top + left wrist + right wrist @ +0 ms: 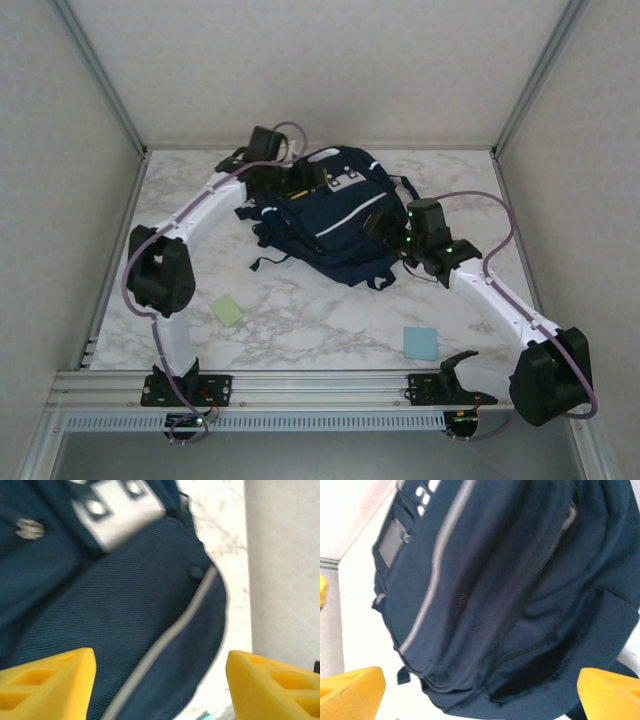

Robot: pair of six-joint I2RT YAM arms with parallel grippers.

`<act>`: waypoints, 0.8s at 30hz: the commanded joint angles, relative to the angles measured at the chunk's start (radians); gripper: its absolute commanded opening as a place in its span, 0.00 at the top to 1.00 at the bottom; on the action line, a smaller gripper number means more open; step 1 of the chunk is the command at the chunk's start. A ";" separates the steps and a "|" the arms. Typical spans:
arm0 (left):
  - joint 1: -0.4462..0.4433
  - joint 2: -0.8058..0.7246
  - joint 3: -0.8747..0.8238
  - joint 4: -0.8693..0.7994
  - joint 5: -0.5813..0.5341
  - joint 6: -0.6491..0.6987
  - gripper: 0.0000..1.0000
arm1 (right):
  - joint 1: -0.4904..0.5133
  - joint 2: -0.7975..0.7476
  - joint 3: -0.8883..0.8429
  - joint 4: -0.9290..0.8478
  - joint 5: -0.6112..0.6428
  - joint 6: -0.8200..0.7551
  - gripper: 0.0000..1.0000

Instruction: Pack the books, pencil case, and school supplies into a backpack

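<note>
Top view: the backpack [325, 215] lies flat mid-frame, with the left gripper [303, 180] at its top and the right gripper [388, 230] at its right edge. Looks like they're bracketing it for opening. The green pad [227, 310] and blue pad [420, 342] sit lower down, unpacked. Left wrist: jaws wide, nothing held, fabric underneath. Right wrist: jaws fully spread, empty too.

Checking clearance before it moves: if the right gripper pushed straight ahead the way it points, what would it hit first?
Probably the backpack: its navy fabric lies straight ahead of the right gripper. How far off is hard to judge.
</note>
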 commanded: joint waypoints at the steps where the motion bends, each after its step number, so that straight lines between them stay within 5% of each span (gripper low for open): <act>1: 0.087 -0.062 -0.103 0.062 -0.051 -0.007 0.29 | 0.014 0.036 -0.040 0.040 -0.042 0.019 0.01; 7: 0.180 -0.022 -0.170 0.131 -0.081 -0.039 0.29 | 0.053 0.132 -0.079 0.206 -0.069 0.062 0.02; 18: 0.180 0.286 0.004 0.088 -0.115 -0.069 0.33 | 0.065 0.281 -0.053 0.299 0.024 0.092 0.06; 24: 0.155 0.307 -0.062 0.076 -0.121 -0.054 0.49 | 0.012 0.344 0.033 0.251 0.098 0.056 0.16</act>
